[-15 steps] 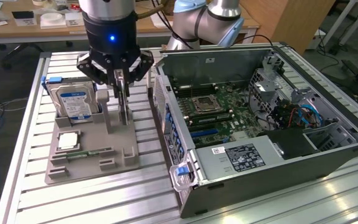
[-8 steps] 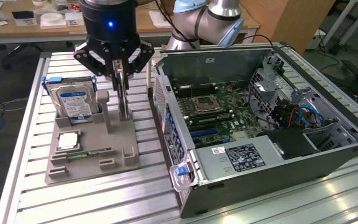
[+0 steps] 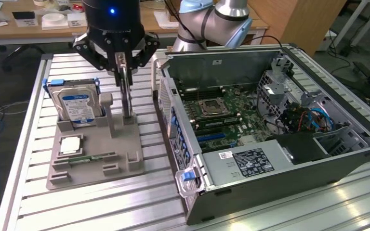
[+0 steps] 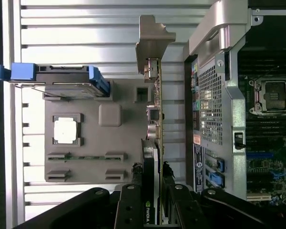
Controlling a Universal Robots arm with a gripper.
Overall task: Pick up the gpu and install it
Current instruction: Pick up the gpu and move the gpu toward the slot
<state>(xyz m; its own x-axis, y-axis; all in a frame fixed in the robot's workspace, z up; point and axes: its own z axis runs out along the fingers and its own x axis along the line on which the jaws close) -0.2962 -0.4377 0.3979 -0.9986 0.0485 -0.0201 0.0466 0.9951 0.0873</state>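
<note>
One gpu (image 3: 127,96) between two fingers (image 4: 136,186), one hard drive (image 3: 75,103), one case (image 3: 269,187).

On the slotted aluminium table (image 3: 108,207) (image 4: 86,28) I see a grey parts fixture (image 3: 95,171) (image 4: 93,145). It carries a blue-labelled hard drive (image 3: 75,107) (image 4: 62,76) upright in a blue caddy, a square silver processor (image 3: 71,144) (image 4: 65,130) flat in its recess, and a green memory stick (image 3: 88,158) (image 4: 86,156) in a slot just beside the processor. Just beside the fixture, on the exterior view's right, lies an open computer case (image 3: 281,187) (image 4: 212,100), showing me its motherboard (image 3: 236,127), processor socket (image 3: 212,106) (image 4: 275,95), labelled power supply (image 3: 249,161) and blue cables (image 3: 317,118).
</note>
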